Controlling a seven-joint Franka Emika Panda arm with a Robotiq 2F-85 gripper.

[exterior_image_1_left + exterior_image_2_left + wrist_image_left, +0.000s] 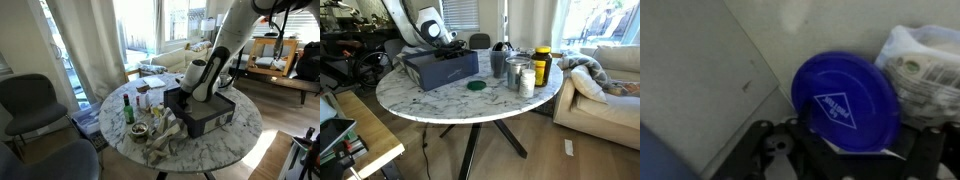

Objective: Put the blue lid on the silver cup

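The blue lid [845,100] is round with a white triangle logo. It fills the middle of the wrist view, close to the camera, and its lower edge sits between the black fingers of my gripper [840,150], which is partly open and closing. In both exterior views the gripper [188,88] [447,42] hangs over the dark box; the lid cannot be made out there. The silver cup [517,71] stands upright on the marble table [430,98], among other containers and apart from the gripper.
A dark box [440,66] lies under the gripper. A yellow-lidded jar [542,66], a dark cup [498,62] and a dark green disc [475,86] stand near the silver cup. A green bottle [127,108] and a crumpled cloth [165,135] [925,60] crowd one side.
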